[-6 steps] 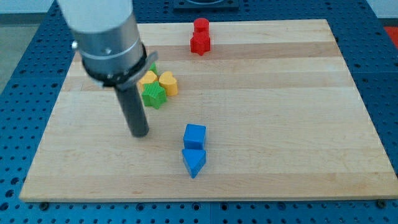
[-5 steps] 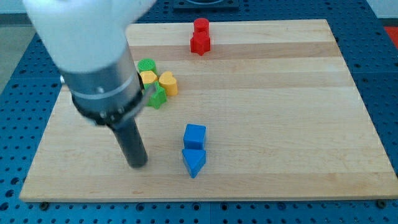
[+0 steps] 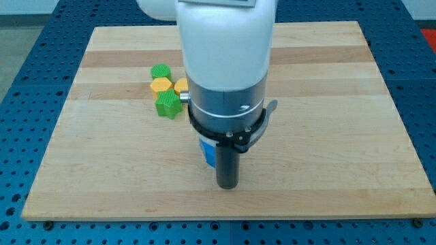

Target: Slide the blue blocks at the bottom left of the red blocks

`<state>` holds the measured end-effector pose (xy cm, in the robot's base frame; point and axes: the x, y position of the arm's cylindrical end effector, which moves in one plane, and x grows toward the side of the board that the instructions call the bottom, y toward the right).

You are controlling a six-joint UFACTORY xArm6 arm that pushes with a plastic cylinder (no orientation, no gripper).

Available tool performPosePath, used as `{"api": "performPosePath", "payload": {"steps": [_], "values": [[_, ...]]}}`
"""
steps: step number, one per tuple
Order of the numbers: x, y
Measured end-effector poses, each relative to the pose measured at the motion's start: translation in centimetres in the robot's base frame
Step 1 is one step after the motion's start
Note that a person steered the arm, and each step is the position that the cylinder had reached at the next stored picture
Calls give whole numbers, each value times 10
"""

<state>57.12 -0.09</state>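
Note:
My tip [image 3: 227,185] rests on the board near the view's bottom, just right of the blue blocks. Only a sliver of one blue block [image 3: 208,154] shows at the rod's left side; its shape and the other blue block are hidden behind the arm. The red blocks are hidden behind the arm's white and grey body at the view's top middle.
A cluster sits at the upper left of the wooden board [image 3: 340,136]: a green block [image 3: 160,71], a yellow block [image 3: 161,84], a second yellow block [image 3: 181,86] partly behind the arm, and a green star-like block [image 3: 167,105].
The arm has swung from the left of the blue blocks, round below them, to their right. It now covers the red blocks and most of the blue ones.

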Motion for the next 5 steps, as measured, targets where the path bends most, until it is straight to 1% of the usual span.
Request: {"api": "performPosePath", "payload": {"steps": [3, 5], "values": [[-47, 3], [-64, 3]]}}
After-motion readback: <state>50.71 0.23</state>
